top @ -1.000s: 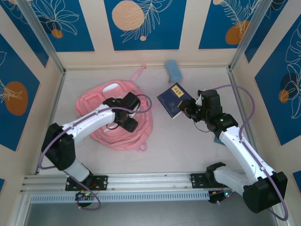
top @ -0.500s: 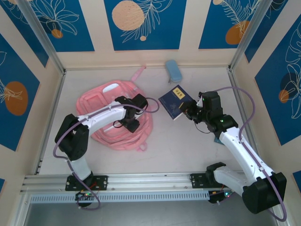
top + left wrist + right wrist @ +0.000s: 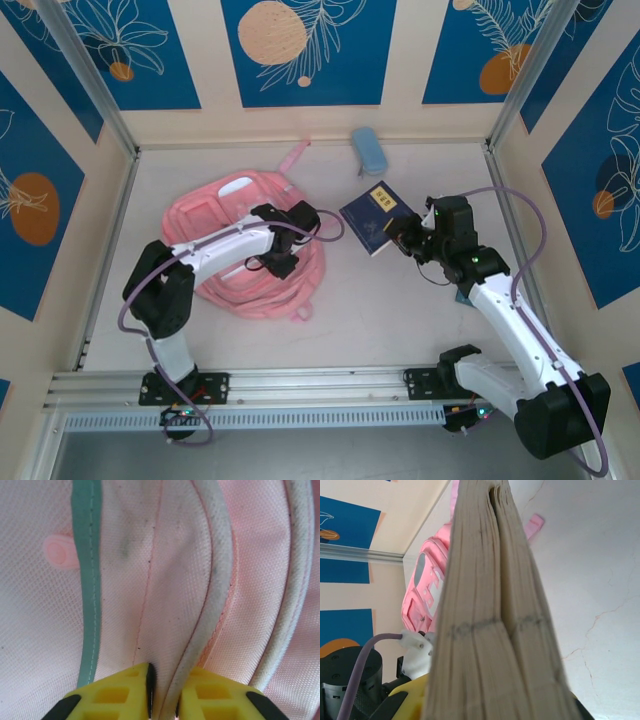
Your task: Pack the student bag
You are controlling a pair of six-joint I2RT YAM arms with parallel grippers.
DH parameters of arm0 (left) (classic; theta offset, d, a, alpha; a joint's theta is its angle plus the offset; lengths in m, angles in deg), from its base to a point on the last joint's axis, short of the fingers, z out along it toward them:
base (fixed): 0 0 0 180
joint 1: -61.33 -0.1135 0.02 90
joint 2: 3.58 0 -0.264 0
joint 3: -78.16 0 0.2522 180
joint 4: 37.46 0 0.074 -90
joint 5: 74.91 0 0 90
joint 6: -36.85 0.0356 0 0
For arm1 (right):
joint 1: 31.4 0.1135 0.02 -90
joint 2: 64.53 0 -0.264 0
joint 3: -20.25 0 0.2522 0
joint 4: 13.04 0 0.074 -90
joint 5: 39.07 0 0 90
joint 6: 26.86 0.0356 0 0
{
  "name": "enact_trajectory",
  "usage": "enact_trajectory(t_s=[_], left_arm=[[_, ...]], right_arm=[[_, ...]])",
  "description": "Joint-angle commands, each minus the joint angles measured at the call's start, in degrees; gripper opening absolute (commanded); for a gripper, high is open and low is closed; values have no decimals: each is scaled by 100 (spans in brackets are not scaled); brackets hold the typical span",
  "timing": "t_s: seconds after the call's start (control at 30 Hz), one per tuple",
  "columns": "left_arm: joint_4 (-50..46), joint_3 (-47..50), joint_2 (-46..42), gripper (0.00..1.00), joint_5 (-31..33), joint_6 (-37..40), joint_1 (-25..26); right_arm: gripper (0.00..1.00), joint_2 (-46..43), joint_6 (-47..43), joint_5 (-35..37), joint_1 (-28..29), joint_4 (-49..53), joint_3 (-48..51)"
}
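Student bag (image 3: pixel 235 255): lying flat and slumped on the table (image 3: pixel 400 320), left of centre, beneath the left arm; one pink strap (image 3: pixel 293 157) trailing toward the back wall.
Left gripper (image 3: pixel 283 263): reaching down onto the bag's right-hand side; in the wrist view, yellow fingers (image 3: pixel 112 696) squeezing almost together on a white piped seam (image 3: pixel 218 575) of the pink fabric.
Reason for that grip: most likely pinching the soft edge in order to lift it and make a mouth — floppy cloth offering no opening unless held up.
Right gripper (image 3: pixel 403 236): clamping tight on the near corner of a dark blue book (image 3: pixel 372 216).
Book's pose: hanging tilted just right of the bag, near it but apart; page edges (image 3: pixel 492 630) facing the wrist camera, far end pointing toward the pink fabric beyond.
Reason for that pose: seemingly being presented edge-on, ready for sliding in once a gap is showing; gripping at a corner, leaving most of the length free to enter.
Pencil case (image 3: pixel 368 150): lying light blue by the back wall, well apart from both grippers, untouched.
Stage: opening the bag, by this judgement; nothing visibly packed, the inside being hidden.
Risk: seam slipping from the narrow pinch, or only the top layer lifting — book then snagging on the fabric instead of entering.
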Motion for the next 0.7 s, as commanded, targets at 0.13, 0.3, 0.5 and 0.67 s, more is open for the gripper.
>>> enact_trajectory(t_s=[0.13, 0.3, 0.5, 0.67], left_arm=[[439, -260, -1343, 10, 1435, -178, 31], [1283, -285, -2039, 4, 1673, 31, -2], [1849, -720, -1977, 2, 793, 75, -49], [1927, -1240, -1541, 0, 438, -85, -54]], right_arm=[[0, -261, -103, -124, -71, 40, 65], [0, -382, -167, -488, -58, -97, 242], [0, -333, -142, -1095, 207, -667, 517], [0, -134, 216, -1280, 623, -1238, 828]])
